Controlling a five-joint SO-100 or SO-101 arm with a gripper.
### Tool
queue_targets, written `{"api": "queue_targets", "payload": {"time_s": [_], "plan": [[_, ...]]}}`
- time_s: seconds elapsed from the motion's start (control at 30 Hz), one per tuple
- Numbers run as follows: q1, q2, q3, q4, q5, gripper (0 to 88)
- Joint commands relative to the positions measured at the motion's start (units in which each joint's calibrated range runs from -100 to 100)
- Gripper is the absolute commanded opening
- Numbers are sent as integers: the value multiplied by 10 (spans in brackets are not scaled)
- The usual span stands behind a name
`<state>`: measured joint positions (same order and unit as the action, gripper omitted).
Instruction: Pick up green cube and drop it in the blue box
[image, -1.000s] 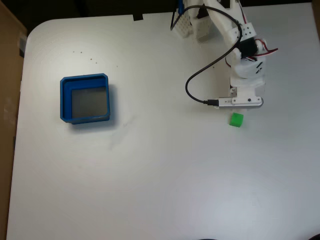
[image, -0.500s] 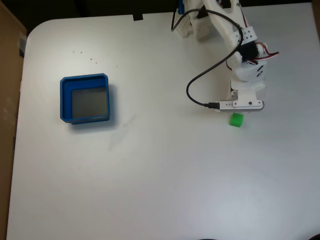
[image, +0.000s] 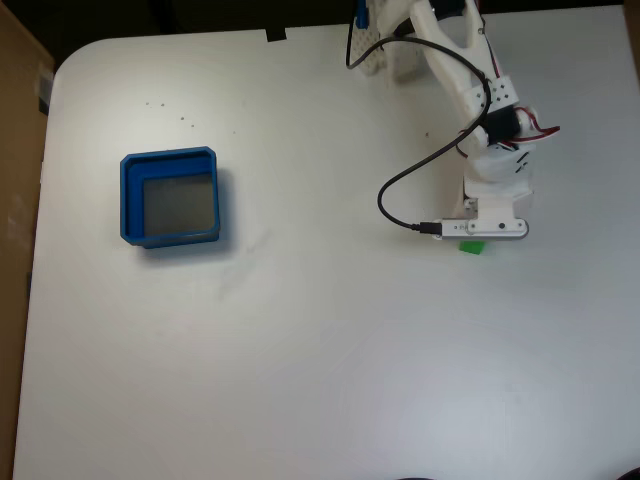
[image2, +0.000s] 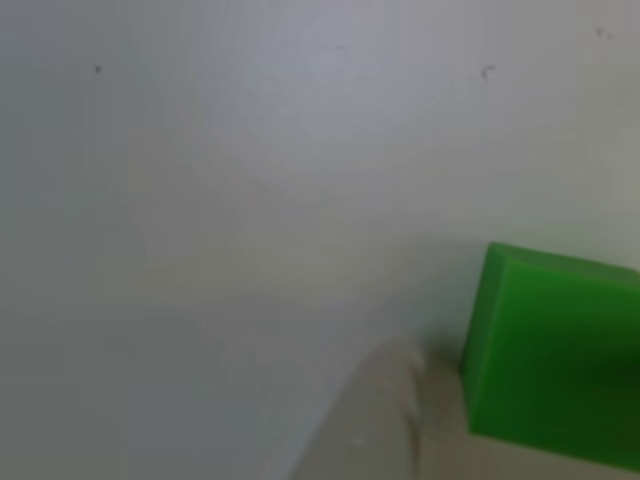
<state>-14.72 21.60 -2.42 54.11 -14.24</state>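
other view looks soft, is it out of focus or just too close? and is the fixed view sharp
In the other view the green cube has blurred edges and the pale fingertip beside it is blurred too, likely too close to focus. The fixed view is sharp and evenly lit; the blue box has crisp edges.

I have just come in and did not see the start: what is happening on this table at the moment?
A small white robot arm is reaching over the green cube on the white table, and its wrist part covers most of the cube in the fixed view. In the other view, one pale fingertip sits close beside the cube, which rests on the table. Whether the gripper is open or shut cannot be told. The blue box stands far to the left in the fixed view, with nothing in it.
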Motion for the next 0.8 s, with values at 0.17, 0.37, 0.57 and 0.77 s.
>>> {"api": "queue_targets", "payload": {"time_s": [0.17,0.37,0.57,0.77], "plan": [[3,1,-36,1,-9,274],[3,1,-36,1,-51,274],[3,11,-52,0,-52,274],[3,32,-72,0,-51,274]]}}
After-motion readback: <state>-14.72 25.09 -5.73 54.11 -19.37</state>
